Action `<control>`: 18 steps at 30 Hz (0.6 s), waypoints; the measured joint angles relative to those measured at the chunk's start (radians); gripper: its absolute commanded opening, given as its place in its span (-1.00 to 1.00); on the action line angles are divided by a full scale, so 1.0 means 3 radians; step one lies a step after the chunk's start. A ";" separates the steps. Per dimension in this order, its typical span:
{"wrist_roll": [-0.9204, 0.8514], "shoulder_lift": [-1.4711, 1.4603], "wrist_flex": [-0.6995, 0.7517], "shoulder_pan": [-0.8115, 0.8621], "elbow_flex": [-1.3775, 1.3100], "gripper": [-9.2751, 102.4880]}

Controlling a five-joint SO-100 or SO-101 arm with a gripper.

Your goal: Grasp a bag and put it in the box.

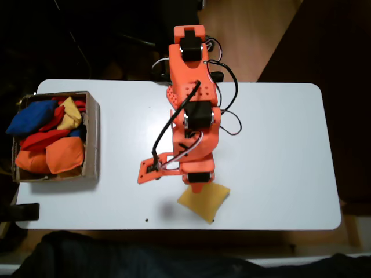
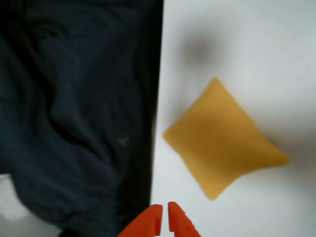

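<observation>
White desk (image 1: 278, 145) carries the yellow bag (image 2: 224, 138) near its front edge; soft and light, best pinched mid-body. Gripper (image 2: 164, 219) hovers closed, empty.

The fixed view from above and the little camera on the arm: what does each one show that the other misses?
The fixed view alone shows the box at the table's left end, filled with blue, red, orange and yellow bags, plus the orange arm. The wrist view alone shows the claw, its tips nearly together. Both show the yellow bag lying on the white table.
</observation>
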 measured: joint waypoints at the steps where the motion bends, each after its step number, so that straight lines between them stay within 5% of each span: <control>1: -0.0036 -0.0051 -0.0020 -0.0005 -0.0015 -0.84; 18: -0.0869 -0.0593 -0.0205 -0.0261 -0.0164 -0.80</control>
